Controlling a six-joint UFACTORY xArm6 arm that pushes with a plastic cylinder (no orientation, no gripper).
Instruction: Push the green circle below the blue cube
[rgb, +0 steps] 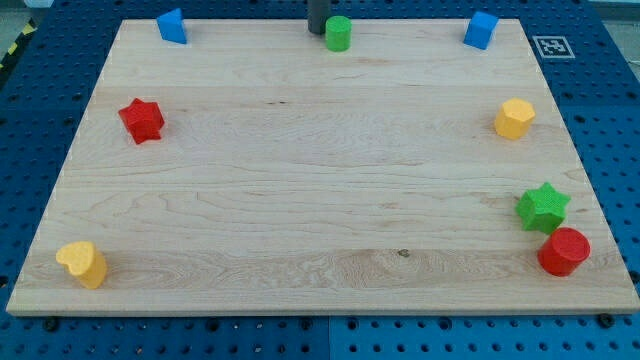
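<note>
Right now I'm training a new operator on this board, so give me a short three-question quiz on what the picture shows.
1. True or false: my tip is just to the view's left of the green circle.
2. Which block sits closest to the red circle? A) green star B) red star C) yellow heart
3. How many blue blocks are on the board, and along which edge?

Key: 1 true. 2 A. 3 two, along the view's top edge: blue cube and blue block.
</note>
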